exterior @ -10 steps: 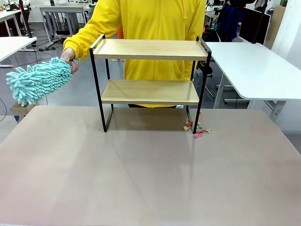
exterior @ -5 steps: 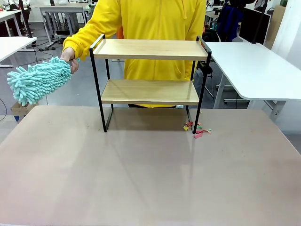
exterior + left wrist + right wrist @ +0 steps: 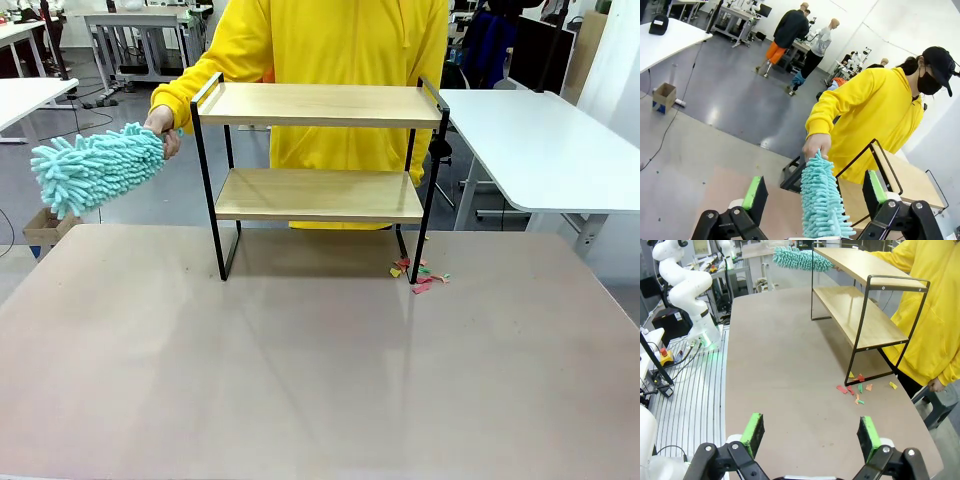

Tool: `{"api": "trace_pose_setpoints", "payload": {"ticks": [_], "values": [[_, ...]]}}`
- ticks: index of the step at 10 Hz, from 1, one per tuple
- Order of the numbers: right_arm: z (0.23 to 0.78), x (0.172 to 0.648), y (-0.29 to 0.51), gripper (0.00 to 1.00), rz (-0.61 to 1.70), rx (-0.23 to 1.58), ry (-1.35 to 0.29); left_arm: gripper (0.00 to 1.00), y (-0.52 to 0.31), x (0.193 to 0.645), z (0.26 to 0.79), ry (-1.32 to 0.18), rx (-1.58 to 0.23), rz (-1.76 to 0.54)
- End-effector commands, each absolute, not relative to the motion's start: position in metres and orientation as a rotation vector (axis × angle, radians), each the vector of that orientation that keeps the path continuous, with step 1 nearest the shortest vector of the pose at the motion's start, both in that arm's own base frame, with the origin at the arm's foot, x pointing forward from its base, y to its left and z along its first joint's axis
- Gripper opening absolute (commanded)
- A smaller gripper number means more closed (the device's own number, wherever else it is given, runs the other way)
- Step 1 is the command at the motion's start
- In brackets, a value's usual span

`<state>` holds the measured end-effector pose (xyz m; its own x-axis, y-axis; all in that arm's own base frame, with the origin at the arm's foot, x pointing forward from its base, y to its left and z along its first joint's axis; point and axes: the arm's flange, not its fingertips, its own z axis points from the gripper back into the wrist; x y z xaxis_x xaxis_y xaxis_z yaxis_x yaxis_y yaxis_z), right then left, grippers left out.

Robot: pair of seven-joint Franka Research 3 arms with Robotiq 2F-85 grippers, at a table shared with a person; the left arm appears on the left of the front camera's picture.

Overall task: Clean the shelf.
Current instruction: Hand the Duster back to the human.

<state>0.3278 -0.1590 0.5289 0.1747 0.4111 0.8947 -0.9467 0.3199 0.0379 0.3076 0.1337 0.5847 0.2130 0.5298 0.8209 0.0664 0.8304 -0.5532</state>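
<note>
**A:** Where do your end effectors stand?

**B:** Your left end effector is spread wide with nothing in it; you see its two green pads well apart at the bottom of the left wrist view. Your right end effector is likewise released and empty, hanging above the desk.

**A:** And the shelf?

**B:** From your right end effector, the shelf lies ahead and off to the right, standing upright on the desk near its far edge. In the front view the shelf shows two bare wooden boards in a black frame. From your left end effector, one end of the shelf sits just past the right finger.

**A:** What is the person doing?

**B:** A person in a yellow top stands behind the shelf. One hand holds a teal fluffy duster out beside the shelf's end, lower than the top board. In your left wrist view that duster hangs straight ahead, between your fingers.

**A:** Anything else on the desk?

**B:** Small coloured scraps lie beside the shelf's near foot, ahead of your right end effector.
</note>
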Motion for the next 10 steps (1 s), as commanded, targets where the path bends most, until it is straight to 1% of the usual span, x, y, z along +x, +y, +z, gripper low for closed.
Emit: {"api": "trace_pose_setpoints", "payload": {"ticks": [1, 10], "values": [[0.5309, 0.3273, -0.1586, 1.00, 1.092, 0.720, -0.960, 1.00, 0.1286, 0.3046, 0.5865, -1.313, -0.524, 0.365], [0.5309, 0.3273, -0.1586, 1.00, 1.092, 0.720, -0.960, 1.00, 0.1286, 0.3046, 0.5865, -1.313, -0.524, 0.365]]}}
